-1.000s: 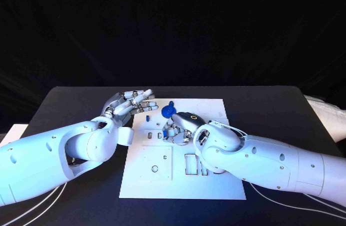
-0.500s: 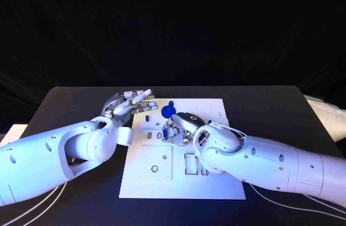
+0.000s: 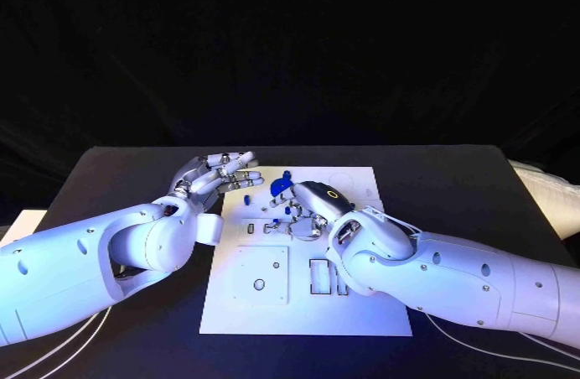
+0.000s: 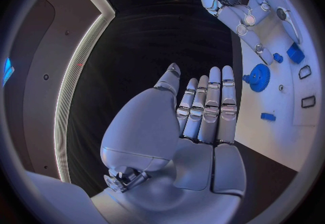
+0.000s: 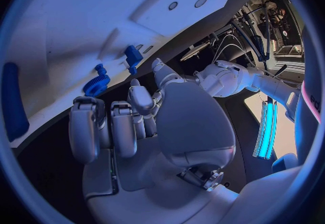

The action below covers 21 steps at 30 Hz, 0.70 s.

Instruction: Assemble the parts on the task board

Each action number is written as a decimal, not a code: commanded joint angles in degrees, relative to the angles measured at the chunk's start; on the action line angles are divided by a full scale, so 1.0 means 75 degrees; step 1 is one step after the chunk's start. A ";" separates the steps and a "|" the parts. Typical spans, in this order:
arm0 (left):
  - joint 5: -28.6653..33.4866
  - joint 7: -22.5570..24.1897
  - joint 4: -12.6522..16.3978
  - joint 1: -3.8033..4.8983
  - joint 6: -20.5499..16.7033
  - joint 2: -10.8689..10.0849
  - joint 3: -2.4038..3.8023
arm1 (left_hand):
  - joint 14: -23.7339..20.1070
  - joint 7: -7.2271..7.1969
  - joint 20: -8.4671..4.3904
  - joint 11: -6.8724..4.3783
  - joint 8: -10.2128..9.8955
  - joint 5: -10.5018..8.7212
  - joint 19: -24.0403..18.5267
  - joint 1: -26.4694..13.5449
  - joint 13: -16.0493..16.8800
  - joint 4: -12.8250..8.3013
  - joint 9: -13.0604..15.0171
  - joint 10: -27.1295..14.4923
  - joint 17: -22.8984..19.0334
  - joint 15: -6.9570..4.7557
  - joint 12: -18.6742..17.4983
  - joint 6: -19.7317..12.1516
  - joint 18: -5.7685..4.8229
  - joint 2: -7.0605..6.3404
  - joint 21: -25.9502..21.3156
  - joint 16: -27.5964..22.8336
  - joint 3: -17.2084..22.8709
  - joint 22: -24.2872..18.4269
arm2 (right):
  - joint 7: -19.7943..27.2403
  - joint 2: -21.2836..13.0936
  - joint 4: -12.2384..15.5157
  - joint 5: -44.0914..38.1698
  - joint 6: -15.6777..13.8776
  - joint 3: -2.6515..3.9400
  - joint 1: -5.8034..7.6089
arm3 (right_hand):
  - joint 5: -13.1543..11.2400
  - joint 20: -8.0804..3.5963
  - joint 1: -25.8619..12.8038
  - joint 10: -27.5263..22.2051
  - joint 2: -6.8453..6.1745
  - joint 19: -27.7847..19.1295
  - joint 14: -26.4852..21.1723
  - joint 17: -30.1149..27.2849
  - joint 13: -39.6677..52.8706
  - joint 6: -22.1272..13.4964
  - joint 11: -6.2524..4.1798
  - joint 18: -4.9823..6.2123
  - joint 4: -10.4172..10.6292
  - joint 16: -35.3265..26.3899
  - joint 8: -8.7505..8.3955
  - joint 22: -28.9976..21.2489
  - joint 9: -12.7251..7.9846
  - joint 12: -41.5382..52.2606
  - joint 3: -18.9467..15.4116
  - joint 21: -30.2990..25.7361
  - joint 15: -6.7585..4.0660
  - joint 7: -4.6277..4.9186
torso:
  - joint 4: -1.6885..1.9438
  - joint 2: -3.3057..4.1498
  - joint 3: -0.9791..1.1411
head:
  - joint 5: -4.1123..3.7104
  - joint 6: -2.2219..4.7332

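Observation:
The white task board (image 3: 363, 312) lies mid-table. A blue gear (image 3: 282, 184) stands near its far edge, with small blue parts (image 3: 248, 199) beside it. My right hand (image 3: 311, 205) hovers over the board's far half, just right of the gear, fingers curled down with nothing seen in them. In the right wrist view the gear (image 5: 97, 84) and a blue block (image 5: 132, 55) lie just past the curled fingers (image 5: 111, 126). My left hand (image 3: 218, 174) floats at the board's far left corner, fingers straight and spread, holding nothing. The left wrist view shows the gear (image 4: 257, 77) beyond my flat left hand (image 4: 203, 110).
The board (image 4: 284, 126) has rectangular slots (image 3: 319, 277) and a raised square plate (image 3: 256, 277) in its near half. A long blue piece (image 5: 13, 99) shows at the rim of the right wrist view. Black table (image 3: 484, 194) surrounds the board.
My right hand has risen a little, still beside the gear. The left hand has stayed put.

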 commanded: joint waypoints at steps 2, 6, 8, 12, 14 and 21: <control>-0.0097 -0.0138 -0.0033 0.0002 0.0223 0.0012 0.0002 | 0.0083 -0.0049 0.0016 -0.0060 0.0001 -0.0021 0.0070 0.0004 0.0002 -0.0069 0.0014 0.0026 0.0029 -0.0020 0.0020 0.0035 0.0035 0.0073 -0.0032 -0.0023 0.0014 0.0004 | 0.0662 -0.0205 0.0253 0.0146 -0.0447 0.0045 0.0016 | 0.0043 0.0053 0.0106 -0.0033 -0.0041 -0.0007 0.0706 0.1575 -0.0012 -0.0044 -0.0001 -0.0010 -0.0001 -0.0013 0.0009 0.0138 0.0003 0.0020 -0.0061 -0.0030 0.0059 -0.0003 | -0.0006 0.0002 -0.0004 | 0.0002 0.0017; -0.0382 -0.0451 -0.0078 0.0002 0.0134 0.0001 0.0001 | 0.0479 -0.0112 -0.0094 -0.0149 0.0047 -0.0024 0.0349 -0.0048 0.0017 -0.0122 0.0024 0.0213 0.0167 -0.0150 0.0081 0.0166 0.0049 0.0103 0.0107 0.0175 0.0040 0.0069 | 0.0968 -0.0564 0.0611 0.0373 -0.0285 0.0097 0.0071 | 0.0041 0.0055 0.0108 -0.0038 -0.0081 -0.0009 0.0706 0.1578 -0.0020 -0.0046 0.0003 -0.0010 0.0046 -0.0013 0.0012 0.0135 0.0005 0.0021 -0.0132 -0.0034 0.0061 -0.0001 | -0.0007 -0.0009 0.0001 | 0.0010 0.0014; -0.0692 -0.0740 -0.0081 0.0002 -0.0017 -0.0009 0.0001 | 0.1103 -0.0183 -0.0297 -0.0279 0.0078 -0.0022 0.0820 -0.0063 0.0067 -0.0156 0.0029 0.0566 0.0411 -0.0357 0.0205 0.0291 0.0043 0.0128 0.0395 0.0581 0.0098 0.0201 | 0.1200 -0.0829 0.0855 0.0627 -0.0184 0.0133 0.0120 | 0.0034 0.0056 0.0105 -0.0041 -0.0089 -0.0012 0.0706 0.1579 -0.0025 -0.0050 0.0005 -0.0008 0.0081 -0.0013 0.0012 0.0129 0.0005 0.0022 -0.0169 -0.0037 0.0063 0.0001 | -0.0001 -0.0013 0.0000 | 0.0013 0.0017; -0.1556 -0.1786 -0.0137 0.0005 -0.0037 -0.0028 0.0002 | 0.2545 -0.0487 -0.0761 -0.0691 0.0182 -0.0034 0.1969 -0.0319 0.0274 -0.0013 0.0062 0.1522 0.1288 -0.0811 0.0597 0.0598 0.0046 0.0055 0.1272 0.2070 0.0087 0.0645 | 0.1757 -0.1452 0.1294 0.1626 -0.0117 0.0216 0.0283 | 0.0111 0.0058 0.0164 -0.0046 -0.0003 -0.0020 0.0692 0.1524 -0.0035 -0.0025 0.0001 -0.0005 0.0148 -0.0049 0.0027 0.0112 0.0012 0.0028 -0.0187 -0.0049 0.0062 -0.0004 | -0.0019 -0.0064 0.0013 | 0.0049 0.0003; -0.2143 -0.2461 -0.0221 0.0010 0.0163 -0.0033 0.0004 | 0.3004 -0.0648 -0.0979 -0.0906 0.0267 -0.0036 0.2475 -0.0582 0.0508 0.0178 0.0094 0.1999 0.3743 -0.1011 0.0943 0.0733 0.0004 -0.0029 0.1835 0.4751 -0.0021 0.0967 | 0.1953 -0.1718 0.1406 0.2297 -0.0169 0.0237 0.0429 | 0.0225 0.0055 0.0245 -0.0058 0.0086 -0.0032 0.0682 0.1485 -0.0050 -0.0001 -0.0006 0.0001 0.0158 -0.0074 0.0036 0.0089 0.0016 0.0019 -0.0159 -0.0063 0.0056 -0.0008 | -0.0034 -0.0097 0.0020 | 0.0067 -0.0009; -0.4564 -0.4932 -0.0511 0.0215 0.1310 0.0054 0.0019 | 0.3298 -0.1017 -0.1410 -0.1355 0.0893 -0.0045 0.3499 -0.1446 0.2469 0.0976 0.0419 0.2491 0.9936 -0.1390 0.3301 0.1088 -0.0651 -0.0153 0.7060 1.0626 -0.0624 0.6543 | 0.2077 -0.2476 0.1552 0.3851 -0.0357 0.0263 0.0934 | 0.0601 0.0040 0.0416 -0.0074 0.0280 -0.0054 0.0667 0.1425 -0.0071 0.0093 -0.0021 0.0012 0.0153 -0.0119 0.0069 0.0035 0.0027 0.0028 -0.0090 -0.0096 0.0041 -0.0016 | -0.0100 -0.0239 0.0036 | 0.0156 -0.0072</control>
